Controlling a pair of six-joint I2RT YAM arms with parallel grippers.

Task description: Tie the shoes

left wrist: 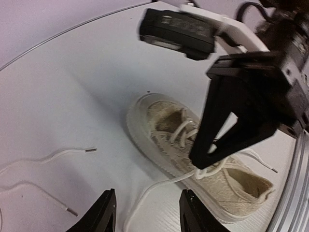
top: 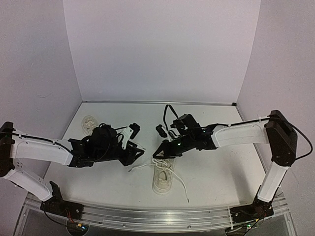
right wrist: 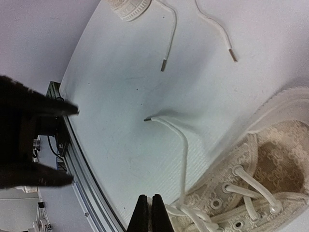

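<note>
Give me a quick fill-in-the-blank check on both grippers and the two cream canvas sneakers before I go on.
1. The left gripper is ___.
2. The right gripper is ___, right beside the white laces of the near cream canvas sneaker.
3. The other cream canvas sneaker lies toward the far ___ corner of the white table.

Missing words: open; shut; left.

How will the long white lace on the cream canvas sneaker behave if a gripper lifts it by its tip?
Probably floppy: the white lace lies in loose curves on the table. It is likely very light, being thin cord. The cream canvas sneaker may slide when the lace is tugged, as the table looks smooth.
</note>
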